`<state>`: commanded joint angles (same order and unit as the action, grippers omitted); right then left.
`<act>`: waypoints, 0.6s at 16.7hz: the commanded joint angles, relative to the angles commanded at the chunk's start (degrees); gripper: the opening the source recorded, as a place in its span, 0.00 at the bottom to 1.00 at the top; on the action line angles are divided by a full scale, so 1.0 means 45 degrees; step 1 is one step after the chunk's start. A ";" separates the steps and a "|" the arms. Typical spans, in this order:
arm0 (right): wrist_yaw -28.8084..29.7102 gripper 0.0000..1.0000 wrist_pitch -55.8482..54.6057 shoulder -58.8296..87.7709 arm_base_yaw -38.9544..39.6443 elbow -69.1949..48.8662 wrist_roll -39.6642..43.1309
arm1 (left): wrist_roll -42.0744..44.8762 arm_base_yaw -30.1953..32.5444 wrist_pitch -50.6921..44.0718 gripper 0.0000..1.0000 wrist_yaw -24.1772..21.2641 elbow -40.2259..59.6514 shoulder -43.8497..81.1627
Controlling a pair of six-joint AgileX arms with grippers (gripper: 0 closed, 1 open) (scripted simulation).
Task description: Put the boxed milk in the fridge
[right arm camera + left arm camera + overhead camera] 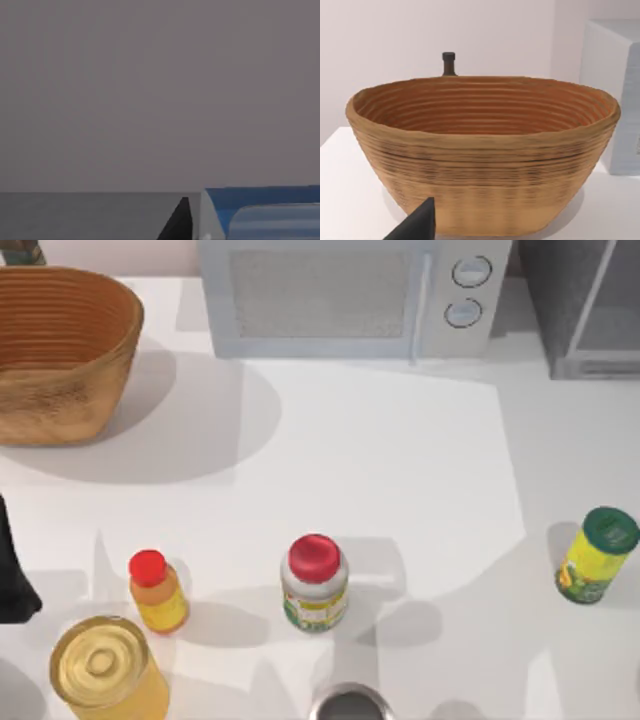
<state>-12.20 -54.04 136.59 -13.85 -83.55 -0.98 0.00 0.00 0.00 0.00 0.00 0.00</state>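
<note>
Both wrist views show 1 matte black, pointed fingertip point(420, 222) each.

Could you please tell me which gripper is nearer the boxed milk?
Right. The boxed milk lies right beside the right gripper in its wrist view; the left gripper sits at the table's left edge, facing the basket.

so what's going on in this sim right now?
Mid-run on putting milk in the fridge. The right wrist view shows a blue and white carton close beside a dark fingertip, facing a plain grey surface; whether it is gripped can't be told. In the top view, the fridge sits at the table's far right corner beside the microwave. The left arm is parked at the left edge, its camera facing the basket. Jars and bottles stand untouched along the front.
</note>
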 joint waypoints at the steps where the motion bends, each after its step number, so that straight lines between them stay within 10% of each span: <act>1: 0.0060 0.00 0.0396 0.0228 0.0059 -0.0606 -0.0014 | 0.0000 0.0000 0.0000 1.00 0.0000 0.0000 0.0000; 10: 0.0214 0.08 0.1545 0.0669 0.0316 -0.1891 0.0041 | 0.0000 0.0000 0.0000 1.00 0.0000 0.0000 0.0000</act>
<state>-11.24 -47.09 139.60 -12.43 -92.06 -0.80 0.00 0.00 0.00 0.00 0.00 0.00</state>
